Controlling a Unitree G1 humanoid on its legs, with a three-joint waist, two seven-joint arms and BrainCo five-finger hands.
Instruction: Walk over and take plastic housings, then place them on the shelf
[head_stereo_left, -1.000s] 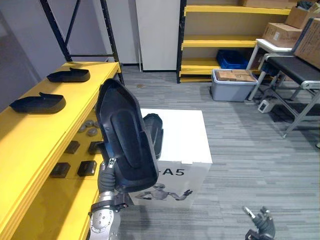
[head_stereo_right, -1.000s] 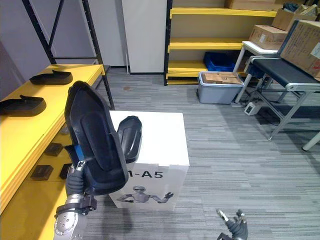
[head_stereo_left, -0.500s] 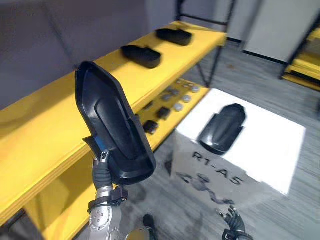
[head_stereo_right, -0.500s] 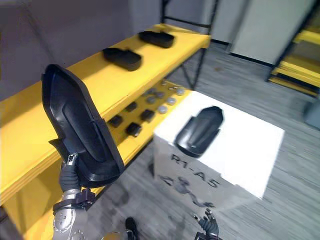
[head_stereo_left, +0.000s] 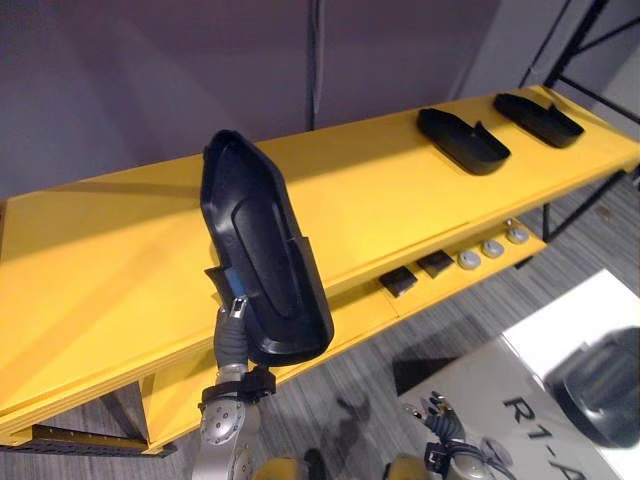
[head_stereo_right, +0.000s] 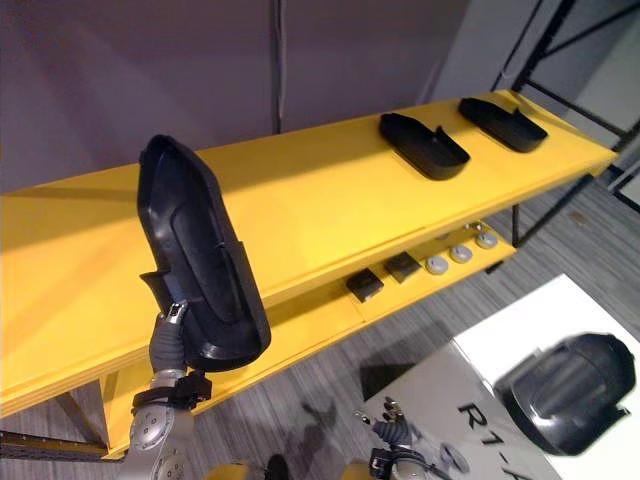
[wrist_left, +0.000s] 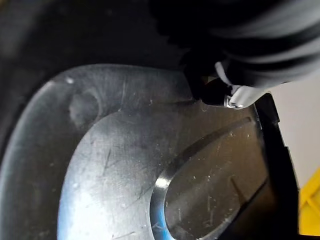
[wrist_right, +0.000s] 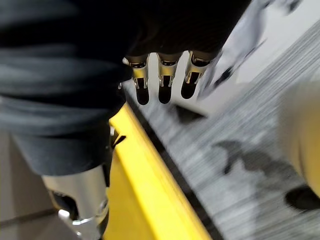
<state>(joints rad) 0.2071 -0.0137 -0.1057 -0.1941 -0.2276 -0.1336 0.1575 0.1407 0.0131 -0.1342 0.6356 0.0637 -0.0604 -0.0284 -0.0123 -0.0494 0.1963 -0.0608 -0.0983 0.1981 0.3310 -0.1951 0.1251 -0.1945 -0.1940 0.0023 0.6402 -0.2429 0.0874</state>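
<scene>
1. The whole view has swung round since a moment ago. That is the robot turning its whole body, not the things moving. The long yellow shelf (head_stereo_left: 120, 250) was off at 9 o'clock. Now it runs right across the view.
2. The left robot hand (head_stereo_left: 234, 318) keeps hold of the big black plastic housing (head_stereo_left: 262, 265) from below. The housing stands upright, just left of the middle. It is up in the air in front of the shelf's edge. I do not think it touches the board yet.
3. Two flat black plastic housings (head_stereo_left: 462, 141) already lie on the shelf at 1 to 2 o'clock. They are near each other but apart.
4. A rounded black plastic housing (head_stereo_right: 570, 390) lies on the white box (head_stereo_right: 500, 345) at 4 o'clock. The box was in the middle of the view before. Now it sits at the edge, because the robot looks away from it.
5. The right robot hand (head_stereo_left: 447, 445) hangs low at 6 o'clock. Its fingers (wrist_right: 163, 82) are straight and it holds nothing.
6. I think the turning part is done. The robot faces a big bare stretch of shelf, right behind the held housing. The next job is likely to lay the housing down there and let go. The one on the box is left to fetch.
</scene>
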